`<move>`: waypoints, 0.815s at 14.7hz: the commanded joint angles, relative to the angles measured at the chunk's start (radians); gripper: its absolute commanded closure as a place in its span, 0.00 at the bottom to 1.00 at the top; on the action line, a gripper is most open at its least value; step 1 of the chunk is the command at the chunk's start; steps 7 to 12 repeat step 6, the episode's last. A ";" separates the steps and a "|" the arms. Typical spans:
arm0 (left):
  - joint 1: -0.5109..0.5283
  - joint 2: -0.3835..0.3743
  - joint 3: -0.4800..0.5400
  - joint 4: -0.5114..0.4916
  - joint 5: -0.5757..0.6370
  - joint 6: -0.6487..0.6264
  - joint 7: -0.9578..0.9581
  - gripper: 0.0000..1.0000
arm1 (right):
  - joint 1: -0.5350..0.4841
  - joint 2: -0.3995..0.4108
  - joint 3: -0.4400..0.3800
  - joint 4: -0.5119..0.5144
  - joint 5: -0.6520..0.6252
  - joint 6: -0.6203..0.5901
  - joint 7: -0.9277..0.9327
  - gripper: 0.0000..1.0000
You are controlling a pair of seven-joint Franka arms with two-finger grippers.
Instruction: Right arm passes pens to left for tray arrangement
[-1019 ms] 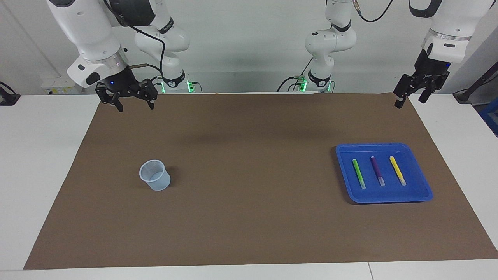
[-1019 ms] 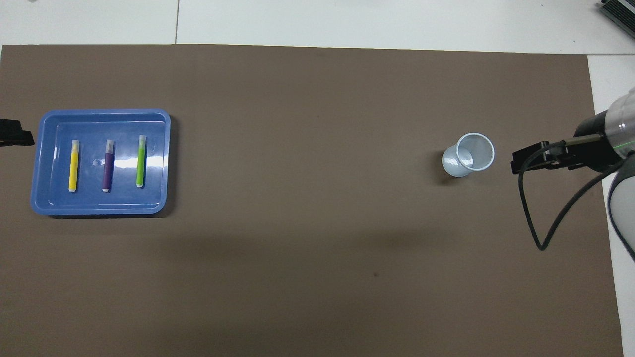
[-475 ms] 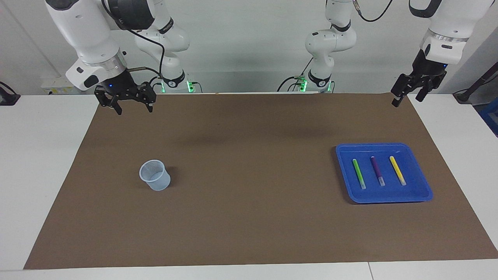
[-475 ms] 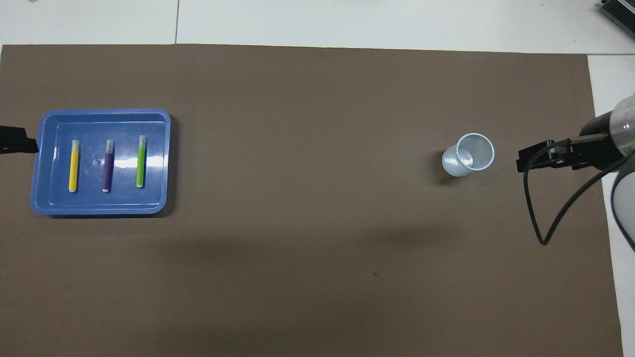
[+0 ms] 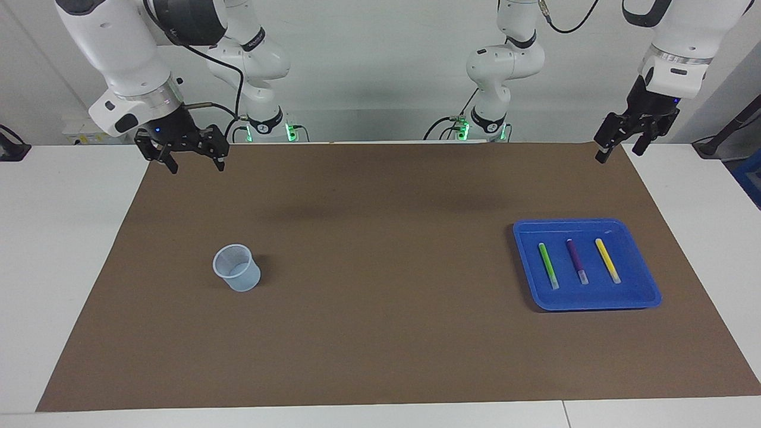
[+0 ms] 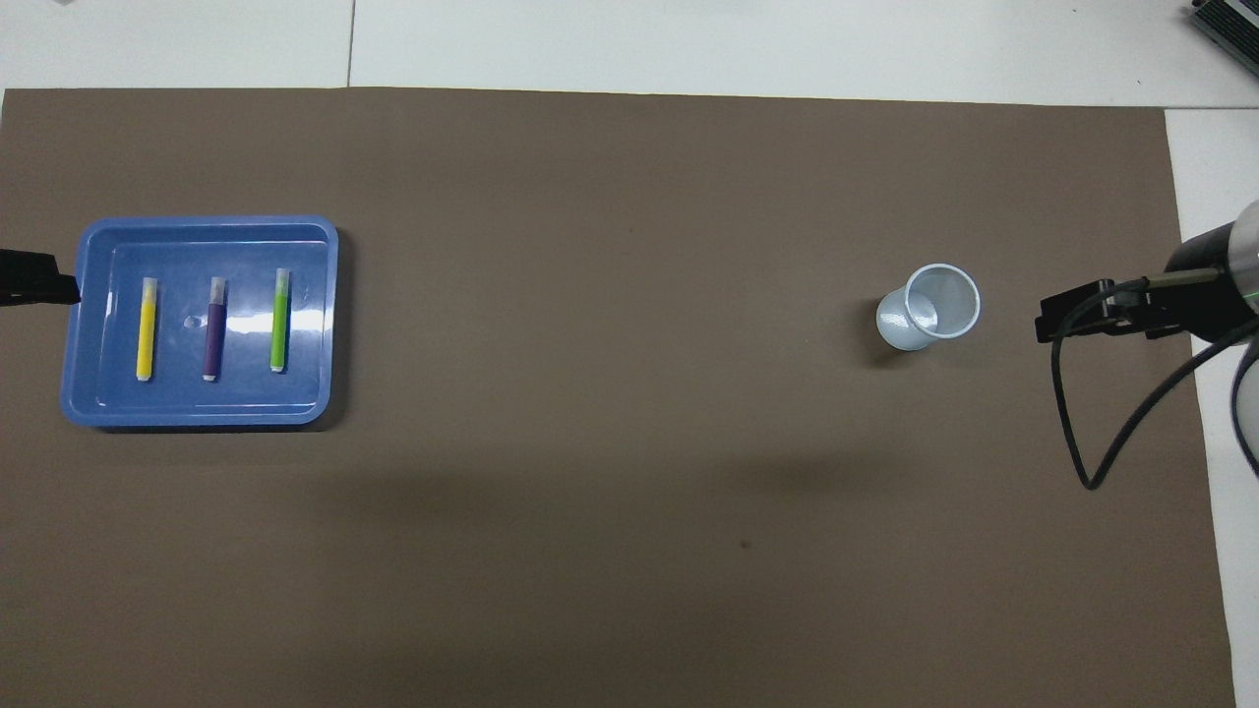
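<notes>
Above the brown mat's corner, the right arm's black pincer (image 5: 190,159) hangs open and empty. On the tabletop (image 5: 59,249) stands a small clear plastic cup (image 5: 236,268). Green, purple and yellow pens (image 5: 576,261) lie in the shallow blue plastic tray (image 5: 645,291). The left pincer (image 5: 618,148) hangs open.

The right arm (image 5: 128,65) hangs raised, its wrist bent downward, and the right gripper (image 5: 191,164) points down with its fingers (image 5: 172,167) spread apart and empty. The left arm (image 5: 678,44) is likewise raised, and the left gripper (image 5: 618,151) points down with parted, empty fingers (image 5: 600,156).
</notes>
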State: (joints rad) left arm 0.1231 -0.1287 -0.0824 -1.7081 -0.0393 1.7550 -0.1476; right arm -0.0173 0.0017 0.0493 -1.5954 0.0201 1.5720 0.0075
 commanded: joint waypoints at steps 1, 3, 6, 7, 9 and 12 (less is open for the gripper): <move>-0.003 -0.031 0.003 -0.027 -0.007 -0.008 0.000 0.00 | -0.001 -0.040 0.007 -0.023 0.023 0.016 -0.011 0.00; -0.003 -0.029 0.003 -0.027 -0.007 -0.008 0.000 0.00 | -0.003 -0.049 0.007 -0.028 0.023 0.011 -0.011 0.00; -0.002 -0.029 0.004 -0.027 -0.007 -0.008 0.000 0.00 | -0.003 -0.052 0.007 -0.031 0.024 0.007 -0.012 0.00; -0.002 -0.029 0.004 -0.027 -0.007 -0.008 0.000 0.00 | -0.003 -0.052 0.007 -0.031 0.024 0.007 -0.012 0.00; -0.002 -0.029 0.004 -0.027 -0.007 -0.008 0.000 0.00 | -0.003 -0.052 0.007 -0.031 0.024 0.007 -0.012 0.00; -0.002 -0.029 0.004 -0.027 -0.007 -0.008 0.000 0.00 | -0.003 -0.052 0.007 -0.031 0.024 0.007 -0.012 0.00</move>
